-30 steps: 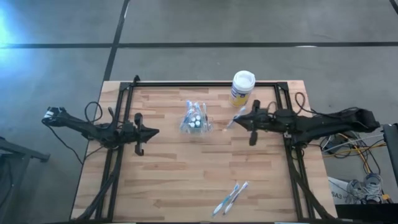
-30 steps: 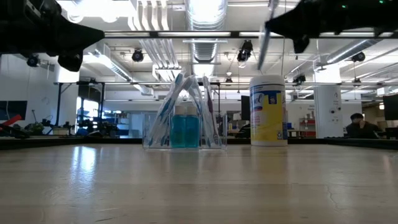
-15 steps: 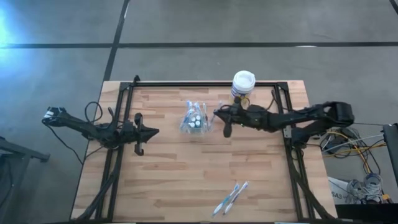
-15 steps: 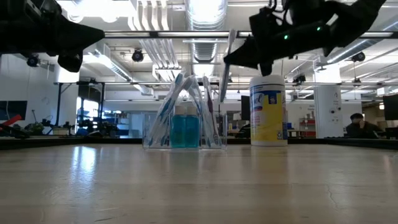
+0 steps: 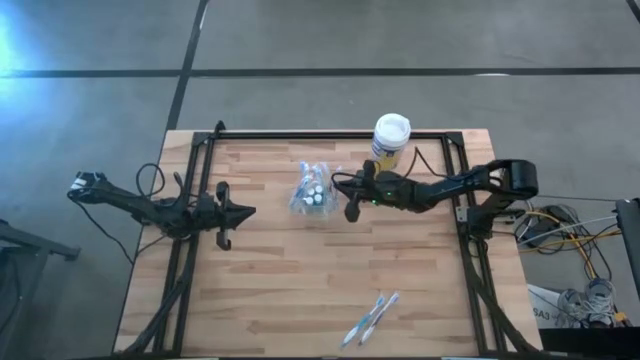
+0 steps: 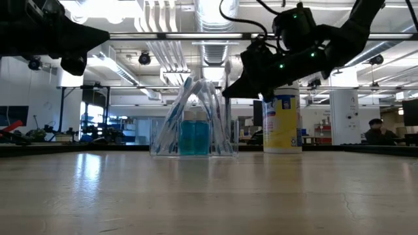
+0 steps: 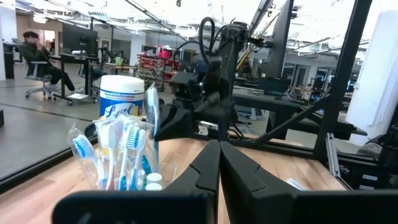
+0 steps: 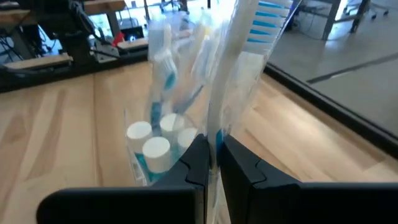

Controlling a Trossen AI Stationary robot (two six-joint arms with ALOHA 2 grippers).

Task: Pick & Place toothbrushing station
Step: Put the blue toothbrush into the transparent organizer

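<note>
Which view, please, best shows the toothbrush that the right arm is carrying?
The right wrist view: the toothbrush fills the frame, clamped between the right gripper fingers just beside the holder. The left wrist view shows it upright but small, the low view only a pale sliver, and the high view barely shows it.

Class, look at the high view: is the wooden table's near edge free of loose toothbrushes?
No: two slim white-blue toothbrushes lie there, apart from the clear plastic holder.
</note>
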